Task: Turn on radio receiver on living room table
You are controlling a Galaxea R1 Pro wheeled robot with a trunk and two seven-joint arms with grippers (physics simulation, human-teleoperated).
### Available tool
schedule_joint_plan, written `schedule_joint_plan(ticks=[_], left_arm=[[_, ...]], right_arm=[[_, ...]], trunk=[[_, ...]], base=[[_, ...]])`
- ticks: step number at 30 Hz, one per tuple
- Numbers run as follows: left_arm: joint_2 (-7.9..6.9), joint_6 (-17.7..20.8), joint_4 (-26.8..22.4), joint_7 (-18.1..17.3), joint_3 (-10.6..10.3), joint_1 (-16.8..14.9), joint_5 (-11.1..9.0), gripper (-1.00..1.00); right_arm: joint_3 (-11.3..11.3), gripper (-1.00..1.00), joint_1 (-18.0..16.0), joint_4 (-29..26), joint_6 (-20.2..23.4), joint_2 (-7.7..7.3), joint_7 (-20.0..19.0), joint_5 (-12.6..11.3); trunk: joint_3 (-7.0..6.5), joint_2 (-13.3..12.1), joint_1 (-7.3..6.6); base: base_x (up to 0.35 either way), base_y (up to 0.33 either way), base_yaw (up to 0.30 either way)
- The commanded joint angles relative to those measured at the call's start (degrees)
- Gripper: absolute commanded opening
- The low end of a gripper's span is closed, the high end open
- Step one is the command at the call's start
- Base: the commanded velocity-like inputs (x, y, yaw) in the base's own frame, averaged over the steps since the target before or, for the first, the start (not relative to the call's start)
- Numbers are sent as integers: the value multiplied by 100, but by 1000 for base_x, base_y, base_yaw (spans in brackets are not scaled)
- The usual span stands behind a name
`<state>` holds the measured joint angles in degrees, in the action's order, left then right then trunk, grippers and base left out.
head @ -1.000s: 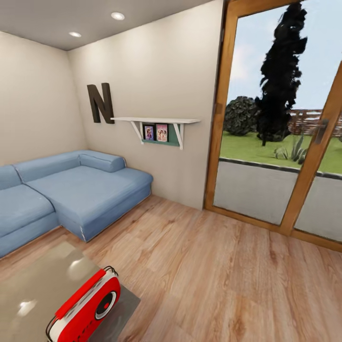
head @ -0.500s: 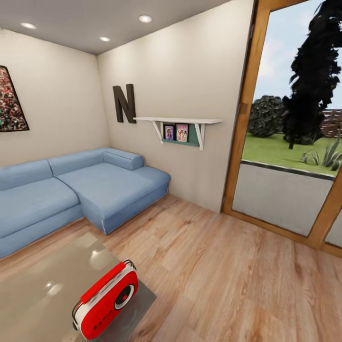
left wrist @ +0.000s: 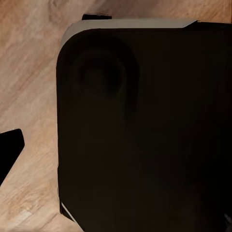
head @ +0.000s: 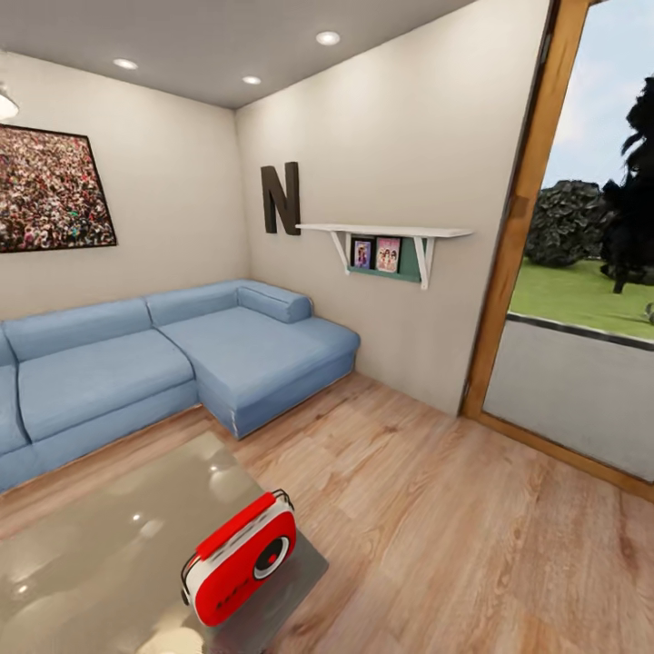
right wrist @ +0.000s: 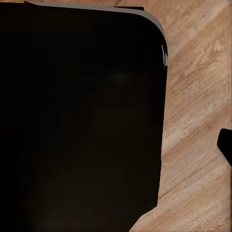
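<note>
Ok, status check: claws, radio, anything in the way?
Claws: state can't be told. Radio receiver upright near the table corner, untouched. Nothing on the wood floor beside it.

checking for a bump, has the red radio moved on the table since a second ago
No. The red radio sits at the same corner of the glossy table; sofa and shelf slid right with it, so the camera panned.

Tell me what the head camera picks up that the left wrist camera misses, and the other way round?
The head view takes in the room: the red radio receiver standing near the corner of the glossy table, the blue sofa, the crowd picture, the letter N, a wall shelf and the glass door. The left wrist view looks down on a large dark rounded panel, likely part of the robot itself. Both show the light wood floor.
</note>
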<state>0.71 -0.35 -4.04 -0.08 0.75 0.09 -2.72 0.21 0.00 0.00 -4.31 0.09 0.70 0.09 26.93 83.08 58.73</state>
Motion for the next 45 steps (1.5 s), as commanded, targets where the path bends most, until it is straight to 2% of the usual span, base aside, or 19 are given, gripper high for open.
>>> schedule_joint_plan(ticks=[1,28,33,45], left_arm=[[7,-199,0,-1,6,0,-1,100],[32,-292,9,9,4,0,-10,100],[26,-290,14,4,-1,0,-26,100],[17,-290,14,-1,-13,0,-291,100]], right_arm=[[-2,100,0,0,-3,0,0,0],[-1,100,0,0,-14,0,0,0],[4,100,0,2,-9,0,0,8],[5,100,0,1,-3,0,0,9]], trunk=[[0,0,0],[0,0,0],[0,0,0],[0,0,0]], base=[[0,0,271],[0,0,269],[123,-69,66],[234,-166,5]])
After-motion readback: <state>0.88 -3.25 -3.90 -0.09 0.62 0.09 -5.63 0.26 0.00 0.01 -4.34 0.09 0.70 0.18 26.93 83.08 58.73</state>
